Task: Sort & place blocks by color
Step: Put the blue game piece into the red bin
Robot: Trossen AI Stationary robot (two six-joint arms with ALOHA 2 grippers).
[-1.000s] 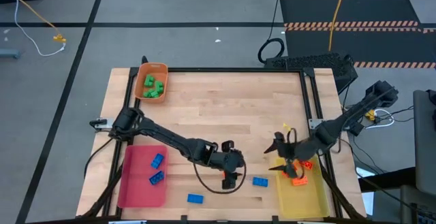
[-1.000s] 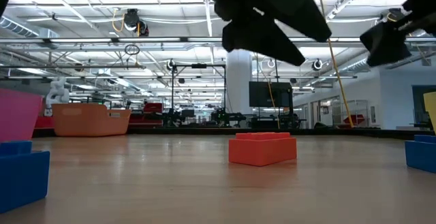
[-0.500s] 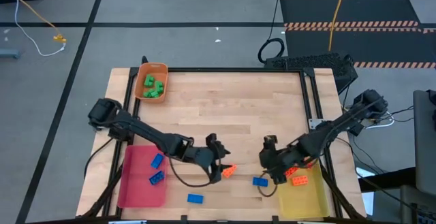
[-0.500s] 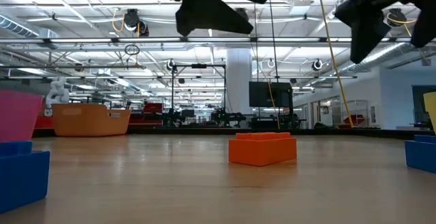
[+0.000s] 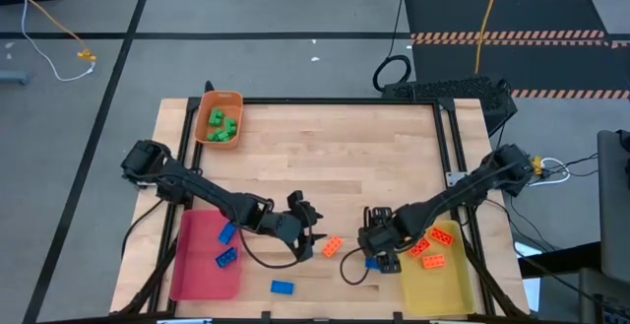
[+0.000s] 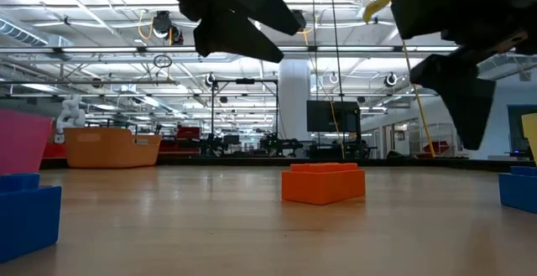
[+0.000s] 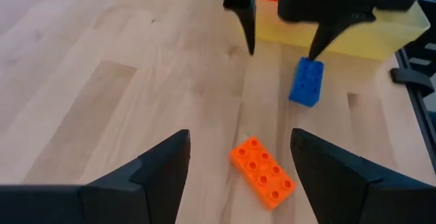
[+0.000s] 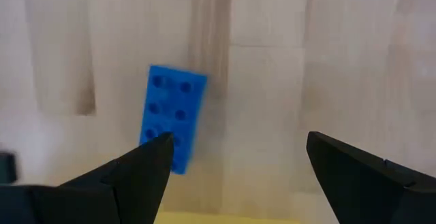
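An orange block [image 5: 332, 246] lies flat on the wood table, studs up, just in front of my open left gripper [image 5: 311, 233]; nothing is between the fingers [image 7: 240, 135]. To its right a blue block [image 5: 374, 262] lies beside the yellow tray [image 5: 445, 287]. My right gripper [image 5: 380, 249] hangs open above that blue block, pointing steeply down, clear of it [image 8: 170, 118]. Three orange blocks [image 5: 426, 254] lie in the yellow tray. Two blue blocks [image 5: 226, 244] lie in the pink tray [image 5: 202, 270]. Green blocks [image 5: 220, 125] fill the orange tray [image 5: 232, 97].
Another blue block [image 5: 283, 287] lies loose near the table's front edge, between the pink and yellow trays. The black frame rails [image 5: 455, 147] run along the table's sides. Bare wood [image 5: 335, 157] takes up the middle and far part of the table.
My left gripper has drawn back toward the table's left edge, uncovering the orange block, which stays put on the wood. My right gripper has swung from over the yellow tray toward the left, tipping downward, and now hangs above the blue block.
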